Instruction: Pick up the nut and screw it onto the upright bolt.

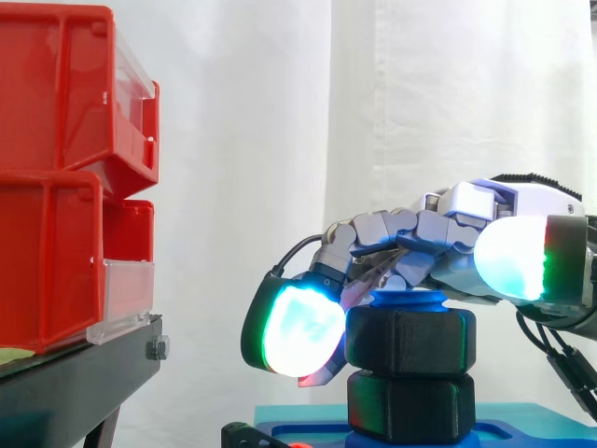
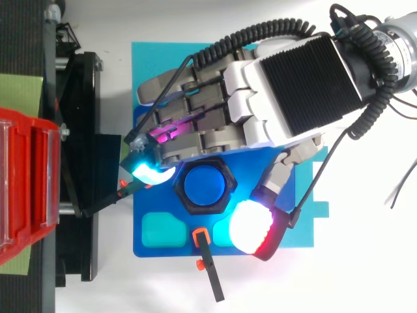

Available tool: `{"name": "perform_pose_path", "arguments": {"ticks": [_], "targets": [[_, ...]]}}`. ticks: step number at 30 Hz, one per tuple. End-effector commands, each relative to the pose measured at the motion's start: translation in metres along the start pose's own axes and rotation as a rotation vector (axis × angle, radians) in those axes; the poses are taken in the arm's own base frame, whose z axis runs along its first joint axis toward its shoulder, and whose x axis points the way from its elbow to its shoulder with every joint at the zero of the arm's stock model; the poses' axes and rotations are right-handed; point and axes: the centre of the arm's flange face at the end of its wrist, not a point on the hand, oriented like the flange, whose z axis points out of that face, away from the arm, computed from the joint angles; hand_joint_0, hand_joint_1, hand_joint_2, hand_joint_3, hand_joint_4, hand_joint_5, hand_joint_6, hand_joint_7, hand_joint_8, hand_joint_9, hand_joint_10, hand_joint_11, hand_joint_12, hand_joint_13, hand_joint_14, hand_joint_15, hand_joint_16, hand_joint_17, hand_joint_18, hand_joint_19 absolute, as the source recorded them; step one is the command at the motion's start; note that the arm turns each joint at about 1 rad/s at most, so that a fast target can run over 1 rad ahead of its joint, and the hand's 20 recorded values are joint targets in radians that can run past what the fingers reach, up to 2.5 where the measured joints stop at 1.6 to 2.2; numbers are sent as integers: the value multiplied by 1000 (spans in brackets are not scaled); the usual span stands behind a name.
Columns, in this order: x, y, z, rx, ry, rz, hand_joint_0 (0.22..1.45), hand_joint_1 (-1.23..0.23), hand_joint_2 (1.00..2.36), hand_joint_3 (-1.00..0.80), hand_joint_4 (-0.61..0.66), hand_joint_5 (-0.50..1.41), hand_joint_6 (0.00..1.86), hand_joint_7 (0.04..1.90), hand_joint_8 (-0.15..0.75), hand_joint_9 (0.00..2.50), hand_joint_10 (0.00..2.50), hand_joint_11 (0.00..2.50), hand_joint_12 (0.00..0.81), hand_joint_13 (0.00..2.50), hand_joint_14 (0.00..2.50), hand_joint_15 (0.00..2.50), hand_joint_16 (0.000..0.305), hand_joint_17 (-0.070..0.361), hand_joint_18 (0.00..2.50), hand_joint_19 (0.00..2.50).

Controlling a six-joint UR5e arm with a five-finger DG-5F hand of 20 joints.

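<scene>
Robot hand (image 2: 280,85) curls round black plastic hex nut (image 1: 410,341) between its thumb and finger on blue upright bolt (image 2: 204,187); tilt risks cross-threading.

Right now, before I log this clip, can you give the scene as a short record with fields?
hand: hand has thumb and finger on either side of the upper nut, arm entering from the right in the side view
upper nut: black hex upper nut sits at the top of the bolt
bolt: blue bolt, upright, its top showing through the nut
below: lower hex piece, black, under the nut
base: blue plate
background: red bins on black stand
grip: cannot tell
</scene>
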Motion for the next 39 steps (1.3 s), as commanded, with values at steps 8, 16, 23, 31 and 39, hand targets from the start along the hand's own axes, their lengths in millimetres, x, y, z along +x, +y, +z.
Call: {"name": "perform_pose_path", "arguments": {"ticks": [8,16,23,31,39], "targets": [[-3,-8,-7,10,0,-3,485,-90,1000,-500,259,-40,504,1168,261,908,0,0,238,666,0,0,32,73,433,117],[-7,-20,-16,26,-3,-9,487,-94,1000,-500,223,-26,503,1349,260,920,0,0,237,688,0,0,32,72,455,127],[-8,-23,-18,26,-4,-11,488,-94,1000,-500,207,-10,502,1464,267,939,0,0,235,703,0,0,32,71,471,128],[-6,-18,-15,19,-1,-10,488,-90,1000,-500,210,-10,502,1453,265,942,0,0,235,706,0,0,32,71,476,129],[-4,-10,-9,7,0,-6,487,-86,1000,-500,253,-30,504,1220,262,932,0,0,235,706,0,0,32,72,477,128]]}}
